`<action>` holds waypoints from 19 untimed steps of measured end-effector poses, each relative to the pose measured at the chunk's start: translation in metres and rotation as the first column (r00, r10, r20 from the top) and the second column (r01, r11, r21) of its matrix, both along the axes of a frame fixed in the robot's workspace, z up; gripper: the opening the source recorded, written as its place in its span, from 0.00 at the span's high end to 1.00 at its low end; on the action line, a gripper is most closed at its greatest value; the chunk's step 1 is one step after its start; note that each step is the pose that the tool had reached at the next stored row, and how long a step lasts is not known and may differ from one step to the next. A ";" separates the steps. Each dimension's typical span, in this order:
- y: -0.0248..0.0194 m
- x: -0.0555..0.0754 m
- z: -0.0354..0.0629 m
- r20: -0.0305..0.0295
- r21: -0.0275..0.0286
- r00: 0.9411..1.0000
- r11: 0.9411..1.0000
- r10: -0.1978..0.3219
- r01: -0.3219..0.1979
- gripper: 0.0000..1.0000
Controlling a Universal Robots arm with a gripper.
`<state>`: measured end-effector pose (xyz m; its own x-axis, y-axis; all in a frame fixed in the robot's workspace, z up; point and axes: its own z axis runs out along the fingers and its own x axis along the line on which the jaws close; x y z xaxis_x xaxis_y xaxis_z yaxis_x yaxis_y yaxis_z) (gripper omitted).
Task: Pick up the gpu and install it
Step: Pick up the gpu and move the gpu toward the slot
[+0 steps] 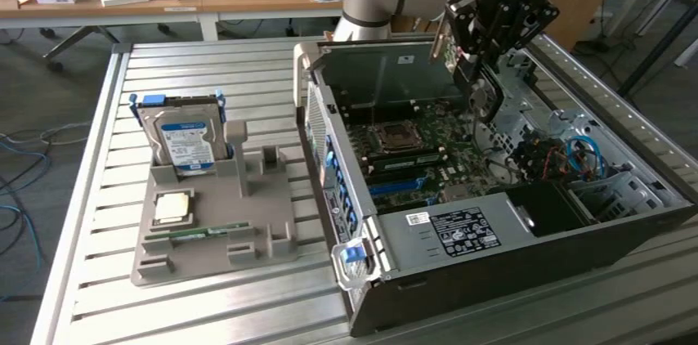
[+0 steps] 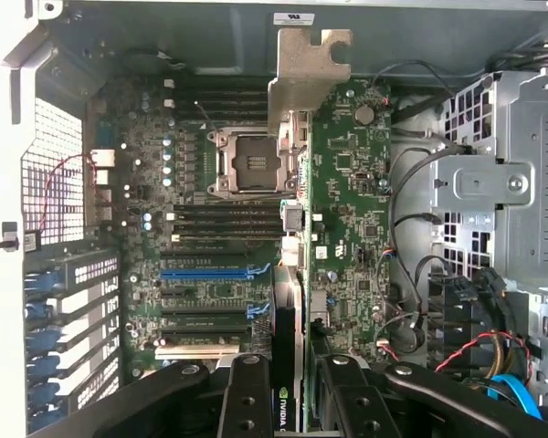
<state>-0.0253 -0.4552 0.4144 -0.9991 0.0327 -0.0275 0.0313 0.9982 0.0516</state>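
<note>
My gripper point(image 1: 476, 67) hangs over the open computer case point(image 1: 480, 235), above the motherboard point(image 1: 420, 145). It is shut on the gpu point(image 1: 481, 98), a thin dark card that hangs down from the fingers into the case. In the wrist view the gpu point(image 2: 289, 310) is seen edge-on between the two black fingers point(image 2: 247, 392). Its silver bracket point(image 2: 306, 73) is at the far end, over the area beside the CPU socket point(image 2: 247, 162). The blue and black expansion slots point(image 2: 210, 272) lie below it on the board. The gripper point(image 2: 290, 391) clamps the card's near end.
On the exterior view's left, a grey fixture point(image 1: 212, 222) holds a silver hard drive point(image 1: 185, 141), a CPU point(image 1: 172, 208) and a green RAM stick point(image 1: 196, 235). Inside the case, a drive cage point(image 2: 502, 182) and cables point(image 2: 475, 347) crowd one side. The case's far long wall point(image 1: 393, 71) stands close behind the gripper.
</note>
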 end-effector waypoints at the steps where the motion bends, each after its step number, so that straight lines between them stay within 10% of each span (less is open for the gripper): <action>1: 0.0000 0.000 -0.0001 0.000 0.000 1.000 1.000 0.000 0.000 0.74; 19: 0.0000 0.006 -0.0109 0.000 0.004 1.000 1.000 0.000 0.000 0.74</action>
<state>-0.0196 -0.4552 0.4034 -0.9991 0.0327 -0.0274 0.0312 0.9980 0.0553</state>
